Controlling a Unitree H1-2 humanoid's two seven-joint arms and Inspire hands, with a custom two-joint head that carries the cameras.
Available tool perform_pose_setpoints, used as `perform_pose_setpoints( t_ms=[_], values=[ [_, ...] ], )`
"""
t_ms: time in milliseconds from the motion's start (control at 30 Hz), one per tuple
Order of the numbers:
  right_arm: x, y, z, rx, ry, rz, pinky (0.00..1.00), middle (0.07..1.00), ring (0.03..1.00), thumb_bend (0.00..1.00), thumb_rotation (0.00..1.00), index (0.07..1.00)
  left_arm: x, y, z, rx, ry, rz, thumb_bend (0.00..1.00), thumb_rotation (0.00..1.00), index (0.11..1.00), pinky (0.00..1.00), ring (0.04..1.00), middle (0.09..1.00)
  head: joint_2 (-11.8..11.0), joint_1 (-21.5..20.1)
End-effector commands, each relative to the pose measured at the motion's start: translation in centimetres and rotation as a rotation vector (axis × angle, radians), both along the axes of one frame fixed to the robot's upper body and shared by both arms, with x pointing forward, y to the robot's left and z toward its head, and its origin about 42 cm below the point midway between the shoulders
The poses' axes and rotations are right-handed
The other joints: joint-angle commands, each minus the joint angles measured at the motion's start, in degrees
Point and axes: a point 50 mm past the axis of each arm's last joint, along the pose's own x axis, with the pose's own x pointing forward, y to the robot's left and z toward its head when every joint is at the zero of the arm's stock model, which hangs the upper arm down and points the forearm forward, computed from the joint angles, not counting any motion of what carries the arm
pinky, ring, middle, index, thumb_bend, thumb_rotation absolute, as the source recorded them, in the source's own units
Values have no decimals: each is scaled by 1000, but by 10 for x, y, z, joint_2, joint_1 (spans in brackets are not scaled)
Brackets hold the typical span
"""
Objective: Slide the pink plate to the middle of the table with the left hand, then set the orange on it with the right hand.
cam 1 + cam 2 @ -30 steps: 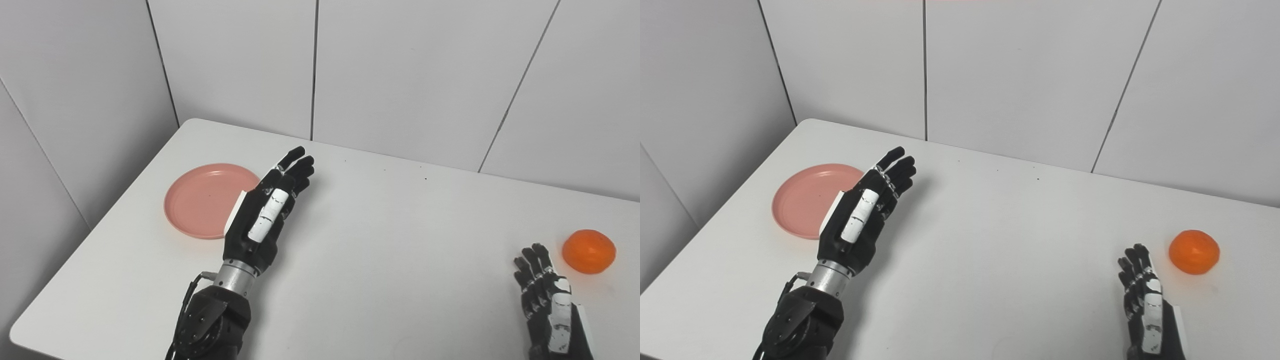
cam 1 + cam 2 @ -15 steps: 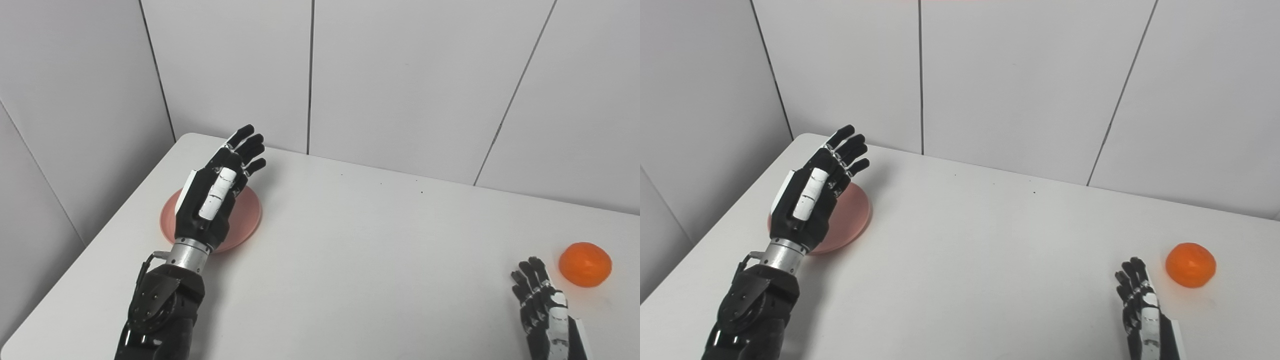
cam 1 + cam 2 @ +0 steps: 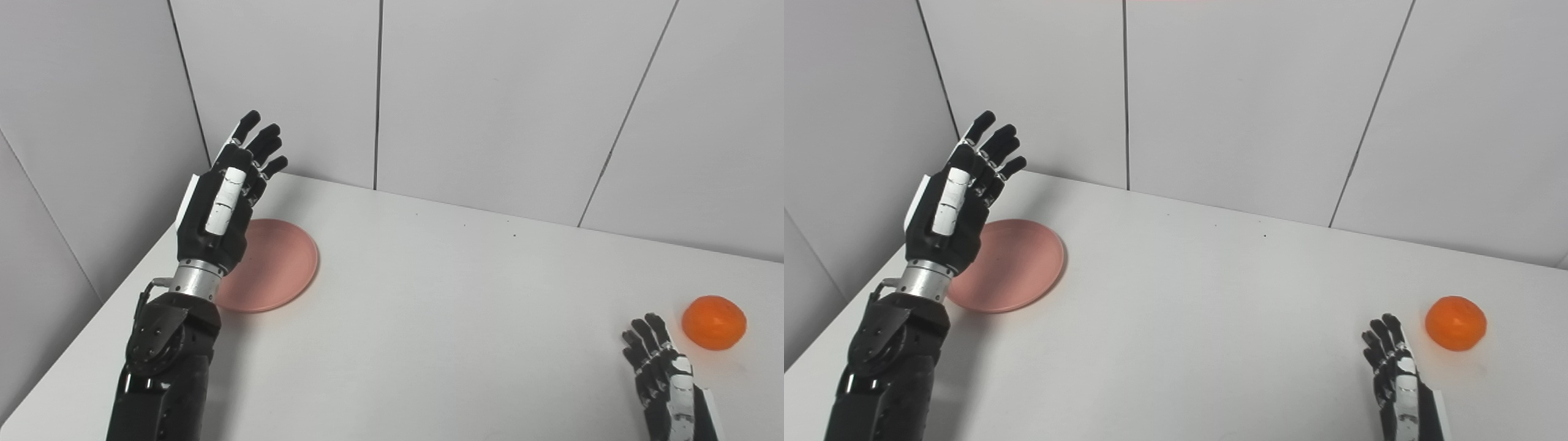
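The plain white rectangular worktop (image 3: 429, 318) carries everything, with grey panelled walls (image 3: 490, 92) behind it and beyond the left robot hand. The round, shallow pink plastic plate (image 3: 275, 269) lies flat just below and to the right of the left robot hand (image 3: 223, 202), close to the worktop's left edge and far from its middle. That left robot hand is raised off the surface, fingers spread and extended upward, holding nothing; its forearm crosses in front of the plate's near-left rim, so whether it clears the plate there cannot be told for sure, though it looks lifted above it. The small, round, slightly flattened orange fruit (image 3: 714, 322) sits just up and to the right of the right robot hand (image 3: 664, 380), near it but not touching. The right robot hand lies low at the near edge, fingers loosely apart, empty.

The step in hand appears to be getting the left robot hand onto the plate for the slide. To do it well, the fingers should probably come down flat on the plate's inner face or hook its far-left rim, pressing lightly so it glides rightward without tipping or skidding free.

Being round, the plate has no long axis or heading; its hollow faces up. The orange's stem end seems to face upward.
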Motion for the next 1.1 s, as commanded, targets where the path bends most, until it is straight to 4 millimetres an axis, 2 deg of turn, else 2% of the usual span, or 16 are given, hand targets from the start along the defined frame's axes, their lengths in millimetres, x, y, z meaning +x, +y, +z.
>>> perform_pose_setpoints(
  t_ms=[0, 233, 333, 533, 700, 1067],
  values=[
    [-31, 8, -51, 40, 162, -17, 964, 936, 925, 777, 1000, 946, 7, 6, 25, 48, -103, -9, 876, 682, 906, 910, 926, 908, 1, 0],
    [-32, 9, -51, 41, 165, -17, 952, 932, 919, 793, 1000, 943, 21, 31, 26, 84, -73, 72, 877, 662, 895, 876, 917, 906, 3, 0],
    [-32, 8, -51, 40, 168, -17, 954, 934, 919, 797, 1000, 945, 27, 42, 28, 110, -63, 101, 870, 668, 889, 798, 910, 911, 4, 3],
    [-32, 5, -50, 37, 167, -12, 962, 941, 925, 778, 1000, 953, 37, 59, 30, 139, -32, 150, 883, 678, 881, 853, 908, 912, 6, 12],
    [-33, 5, -49, 38, 173, -10, 961, 938, 922, 785, 1000, 950, 42, 69, 25, 122, 10, 151, 887, 663, 930, 882, 903, 900, 10, 8],
    [-34, 4, -48, 36, 168, -8, 966, 936, 922, 773, 1000, 946, 55, 93, 14, 112, 65, 195, 880, 667, 934, 923, 900, 917, 13, 6]
  ],
)
